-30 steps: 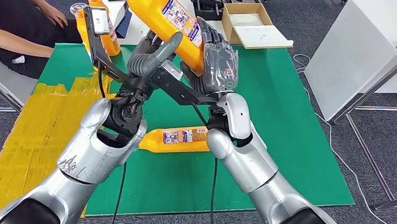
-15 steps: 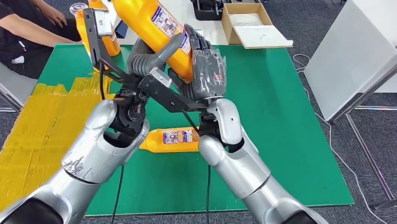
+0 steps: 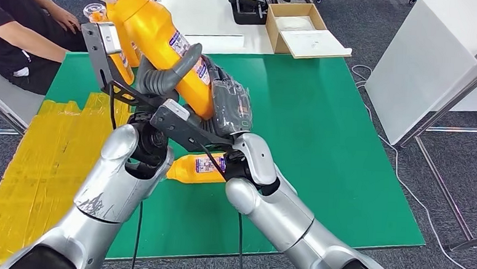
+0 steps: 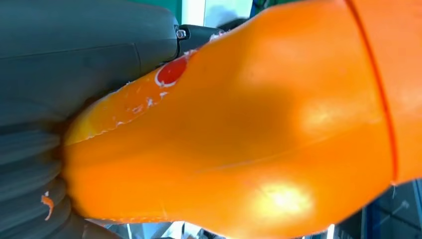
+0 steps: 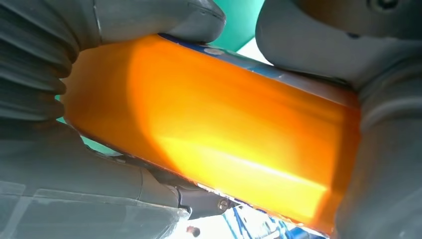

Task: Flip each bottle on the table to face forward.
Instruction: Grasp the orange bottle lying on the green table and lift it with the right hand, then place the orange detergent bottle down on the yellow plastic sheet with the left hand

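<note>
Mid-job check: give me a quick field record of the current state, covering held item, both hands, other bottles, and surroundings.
held item: orange bottle, tilted, lifted above the green mat
left hand: grips the held bottle
right hand: grips the same bottle lower down
lying bottle: on its side on the mat, beneath the arms
far bottle: partly hidden behind the left wrist camera
surroundings: cardboard box beyond the mat; a person seated at the far left

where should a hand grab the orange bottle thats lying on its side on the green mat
Probably around the labelled middle of the lying bottle, coming down from above with the fingers across its width. It lies flat on the green mat with its long axis running left to right, and the straight-sided middle is the widest even part. Its right end is hidden behind the robot's right arm, so the open left half is easier to approach.
</note>
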Robot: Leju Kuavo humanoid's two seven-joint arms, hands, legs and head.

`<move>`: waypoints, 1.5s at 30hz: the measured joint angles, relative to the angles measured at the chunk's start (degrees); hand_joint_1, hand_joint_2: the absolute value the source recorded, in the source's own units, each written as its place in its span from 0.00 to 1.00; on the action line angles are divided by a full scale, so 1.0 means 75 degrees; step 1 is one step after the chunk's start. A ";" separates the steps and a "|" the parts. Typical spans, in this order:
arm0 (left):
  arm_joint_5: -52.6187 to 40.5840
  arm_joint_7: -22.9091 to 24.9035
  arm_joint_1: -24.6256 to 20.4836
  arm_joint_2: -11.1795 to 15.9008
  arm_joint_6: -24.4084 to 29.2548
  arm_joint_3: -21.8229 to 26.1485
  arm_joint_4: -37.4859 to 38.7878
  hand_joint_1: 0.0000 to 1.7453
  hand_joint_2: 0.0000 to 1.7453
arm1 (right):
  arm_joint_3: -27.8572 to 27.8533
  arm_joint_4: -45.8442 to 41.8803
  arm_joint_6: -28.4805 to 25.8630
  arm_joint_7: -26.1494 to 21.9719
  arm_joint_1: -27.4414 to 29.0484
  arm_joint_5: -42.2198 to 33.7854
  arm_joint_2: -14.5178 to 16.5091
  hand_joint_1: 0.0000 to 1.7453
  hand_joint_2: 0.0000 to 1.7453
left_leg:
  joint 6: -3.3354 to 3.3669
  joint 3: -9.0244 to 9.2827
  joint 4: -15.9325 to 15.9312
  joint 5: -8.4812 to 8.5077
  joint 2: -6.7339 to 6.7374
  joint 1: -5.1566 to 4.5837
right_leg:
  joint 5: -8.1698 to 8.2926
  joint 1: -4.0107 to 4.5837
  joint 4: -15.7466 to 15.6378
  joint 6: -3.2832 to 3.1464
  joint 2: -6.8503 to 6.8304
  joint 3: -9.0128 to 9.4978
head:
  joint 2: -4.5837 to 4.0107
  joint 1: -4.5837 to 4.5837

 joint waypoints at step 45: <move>0.0238 -0.0196 0.0164 0.0329 0.0380 0.0016 -0.0003 1.00 1.00 | 0.1432 0.0488 -0.0081 0.0145 -0.0838 -0.1541 -0.0428 1.00 1.00 | 0.0000 -0.0001 0.0001 0.0001 0.0001 0.0001 | 0.0000 -0.0004 0.0000 0.0000 0.0000 -0.0007 | 0.0000 0.0001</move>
